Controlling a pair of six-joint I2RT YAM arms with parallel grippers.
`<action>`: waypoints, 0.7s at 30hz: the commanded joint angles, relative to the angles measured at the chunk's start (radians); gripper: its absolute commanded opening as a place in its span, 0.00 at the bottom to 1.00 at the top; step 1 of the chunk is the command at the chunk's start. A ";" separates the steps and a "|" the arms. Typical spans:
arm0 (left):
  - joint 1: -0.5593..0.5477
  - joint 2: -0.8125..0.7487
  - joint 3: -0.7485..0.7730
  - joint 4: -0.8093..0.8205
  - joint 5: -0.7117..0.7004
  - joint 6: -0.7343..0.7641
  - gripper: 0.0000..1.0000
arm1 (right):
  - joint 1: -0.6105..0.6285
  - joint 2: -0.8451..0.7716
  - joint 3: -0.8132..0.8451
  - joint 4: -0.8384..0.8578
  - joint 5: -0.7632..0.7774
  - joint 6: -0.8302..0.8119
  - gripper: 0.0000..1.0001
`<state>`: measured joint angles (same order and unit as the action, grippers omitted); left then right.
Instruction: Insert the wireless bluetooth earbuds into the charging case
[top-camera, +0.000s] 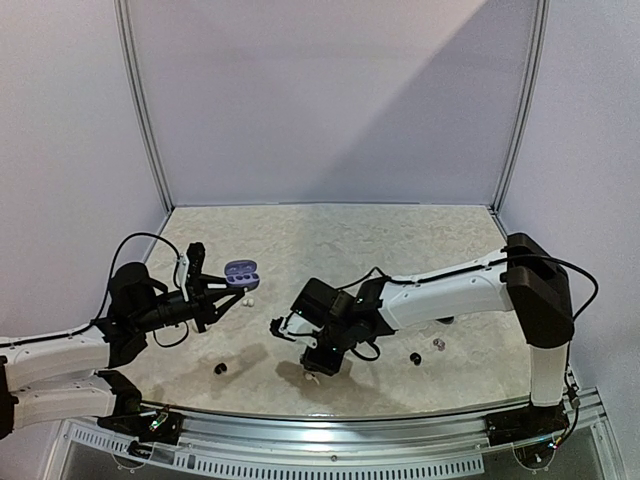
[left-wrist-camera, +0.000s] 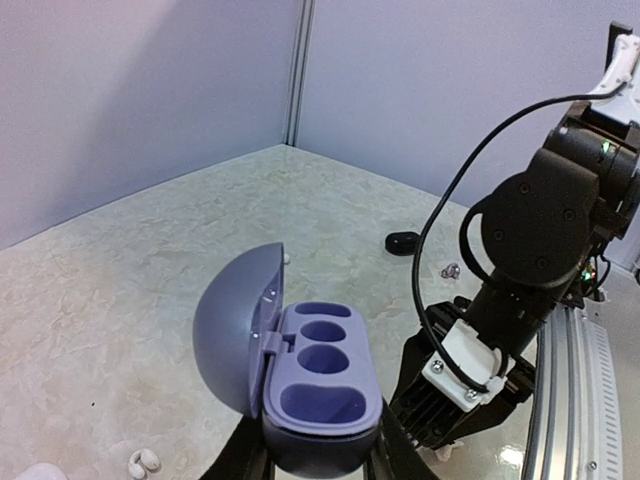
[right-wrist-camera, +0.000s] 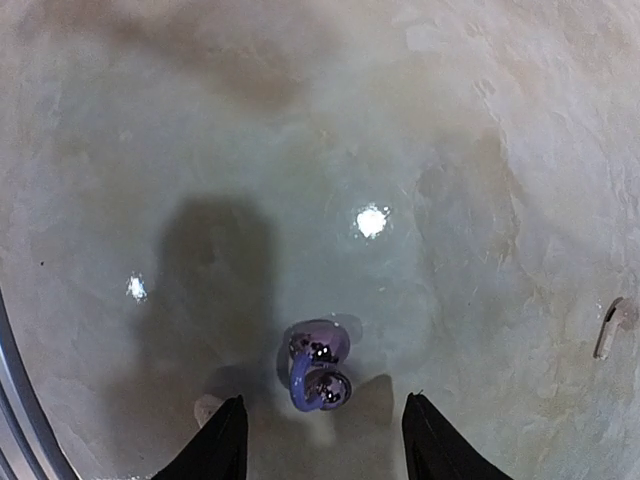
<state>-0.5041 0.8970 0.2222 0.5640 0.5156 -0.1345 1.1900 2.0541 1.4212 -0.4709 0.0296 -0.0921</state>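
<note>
My left gripper (top-camera: 222, 287) is shut on the base of a purple charging case (top-camera: 242, 271) and holds it above the table. In the left wrist view the case (left-wrist-camera: 322, 385) is open, lid swung to the left, and its wells are empty. My right gripper (top-camera: 316, 366) points down at the table, open and empty. In the right wrist view a purple clip-shaped earbud (right-wrist-camera: 318, 366) lies on the table just ahead of and between the two fingers (right-wrist-camera: 217, 442), untouched. A white earbud (top-camera: 249, 301) lies below the case and also shows in the left wrist view (left-wrist-camera: 145, 462).
A black earbud (top-camera: 222, 368) lies near the front left. A black earbud (top-camera: 414, 358) and a greyish one (top-camera: 437, 344) lie under the right arm. A black case (left-wrist-camera: 402, 242) sits further back. A small pale bit (right-wrist-camera: 207, 407) lies beside the right gripper's left finger.
</note>
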 joint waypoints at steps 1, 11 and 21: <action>0.015 0.007 0.000 0.021 0.010 0.013 0.00 | 0.000 -0.081 -0.020 0.081 -0.010 0.015 0.52; 0.015 0.013 -0.001 0.017 0.005 0.024 0.00 | 0.000 -0.015 0.046 0.038 -0.060 -0.022 0.41; 0.015 0.018 -0.003 0.022 0.002 0.023 0.00 | 0.002 0.030 0.072 -0.010 -0.069 -0.035 0.35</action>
<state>-0.5026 0.9100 0.2222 0.5636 0.5156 -0.1230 1.1904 2.0514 1.4803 -0.4427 -0.0341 -0.1150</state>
